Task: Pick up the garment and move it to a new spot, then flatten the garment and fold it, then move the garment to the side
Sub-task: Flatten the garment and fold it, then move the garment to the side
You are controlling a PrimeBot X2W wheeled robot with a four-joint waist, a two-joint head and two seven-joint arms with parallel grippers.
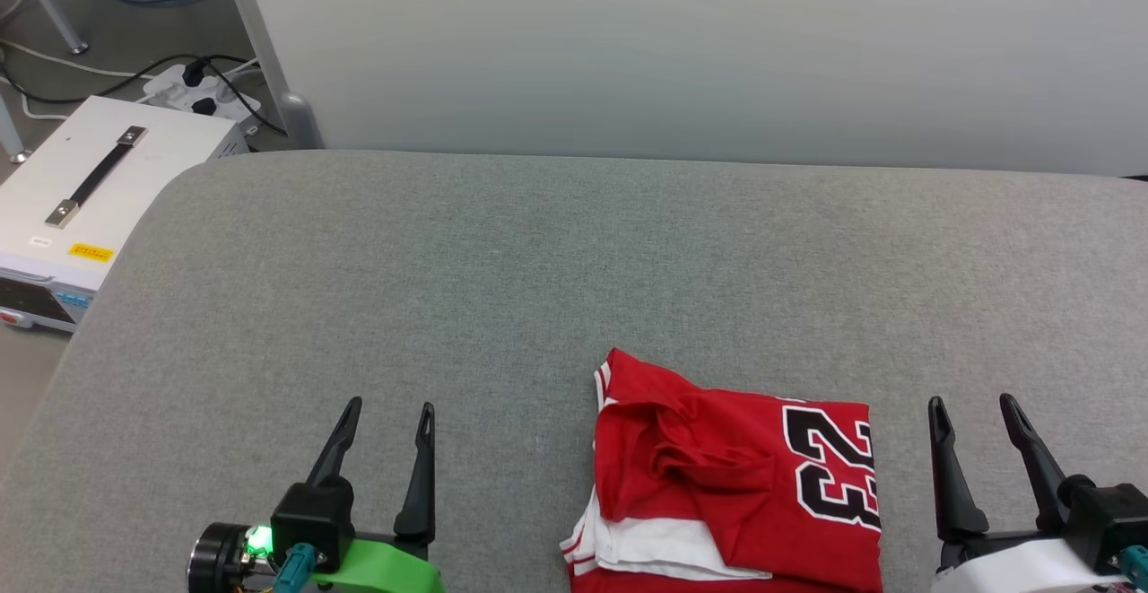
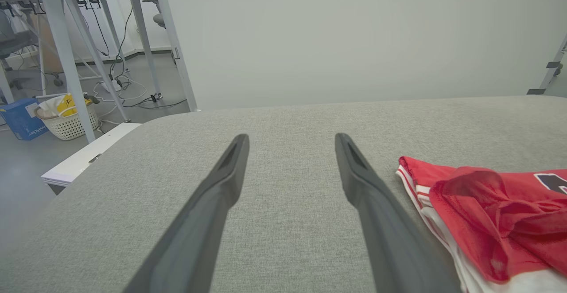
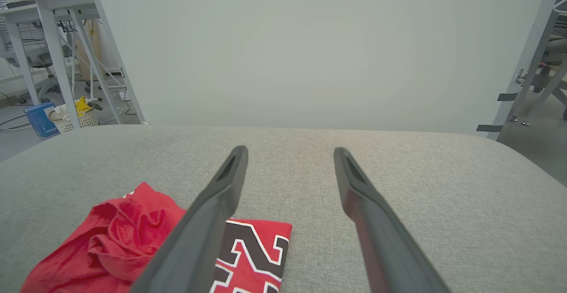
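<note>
The garment (image 1: 717, 485), a red jersey with white trim and black numerals, lies roughly folded, rumpled on top at its left part, on the grey table near the front edge, right of centre. It also appears at the right in the left wrist view (image 2: 487, 213) and at the lower left in the right wrist view (image 3: 133, 248). My left gripper (image 1: 387, 418) (image 2: 290, 140) stands open to the garment's left, apart from it, nothing between its fingers. To the garment's right my right gripper (image 1: 971, 409) (image 3: 290, 151) is open and holds nothing, its fingers above the table just beside the cloth.
The grey fabric table (image 1: 538, 270) stretches back to a pale wall. Off the table's left edge stand a white box with a handle (image 1: 90, 189), a power strip with cables (image 1: 193, 91) and a metal frame leg (image 1: 269, 55). A basket (image 2: 66, 118) sits on the floor.
</note>
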